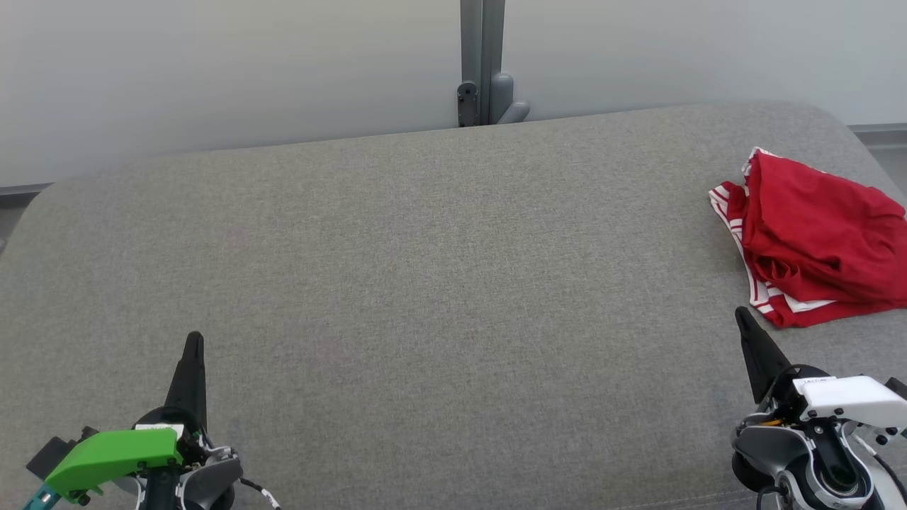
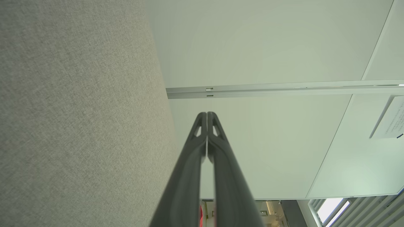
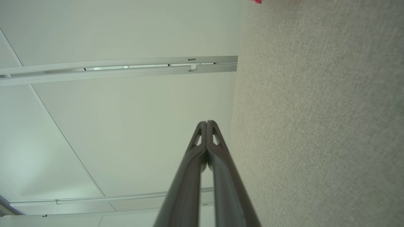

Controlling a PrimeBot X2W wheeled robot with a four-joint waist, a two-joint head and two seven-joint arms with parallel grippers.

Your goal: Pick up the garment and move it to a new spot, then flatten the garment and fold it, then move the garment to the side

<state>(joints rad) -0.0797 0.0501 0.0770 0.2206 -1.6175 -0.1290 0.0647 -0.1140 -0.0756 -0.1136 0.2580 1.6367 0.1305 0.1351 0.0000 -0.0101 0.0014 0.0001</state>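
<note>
Grey woven-fabric surface (image 1: 397,269) with rounded far corners spans the foreground. Behind it, pale wall panels (image 1: 212,78) meet at a grey vertical post (image 1: 482,49) with a small fitting at its base. Left wrist view: paper sheet (image 2: 390,119) on one panel, daylight through a slatted window (image 2: 331,209)

Grey fabric cushion (image 1: 425,283) spanning the frame; pale wall (image 1: 212,71) behind, with a grey post (image 1: 482,57) at twelve o'clock.
</note>
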